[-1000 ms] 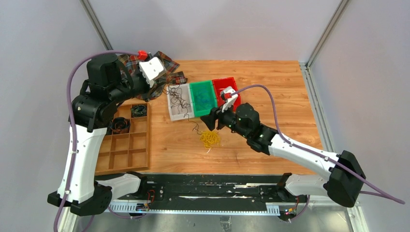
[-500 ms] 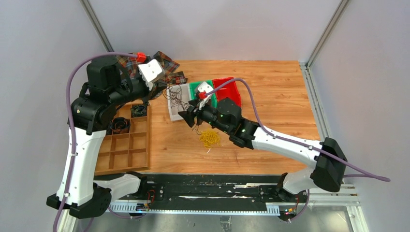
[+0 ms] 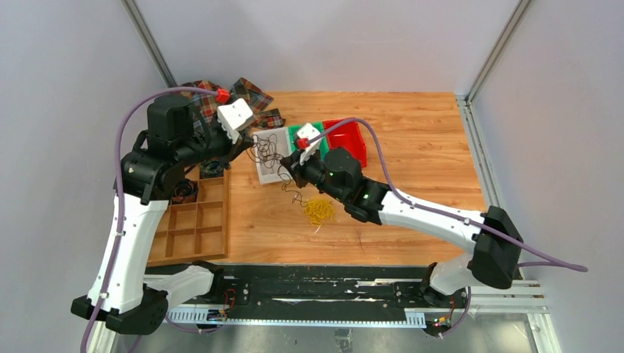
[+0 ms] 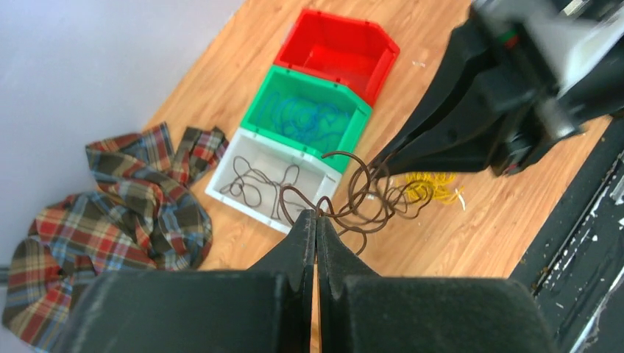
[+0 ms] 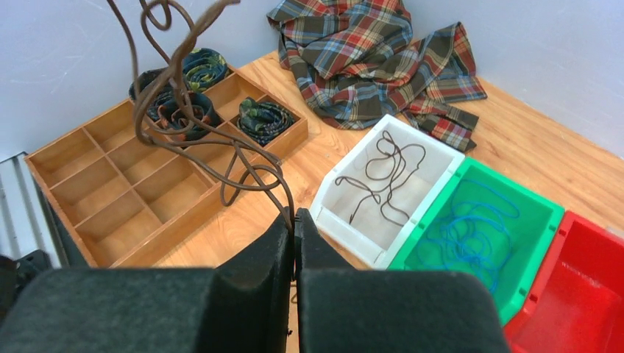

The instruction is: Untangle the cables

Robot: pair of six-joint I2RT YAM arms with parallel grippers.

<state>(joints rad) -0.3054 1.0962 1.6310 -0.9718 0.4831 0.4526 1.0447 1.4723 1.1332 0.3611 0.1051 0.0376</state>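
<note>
Cables, thin wiry dark loops, seemingly one tangle, are clamped by left fingers and right fingers.

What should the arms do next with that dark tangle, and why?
Probably draw the left gripper and right gripper slowly apart: both are shut on the dark cable tangle, whose loops hang knotted between them.

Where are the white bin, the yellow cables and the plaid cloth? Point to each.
white bin [image 5: 346, 234]: right wrist view, near wall.
yellow cables [image 3: 319, 211]: top external view, middle of the pile.
plaid cloth [image 5: 353, 51]: right wrist view, central fold.
</note>
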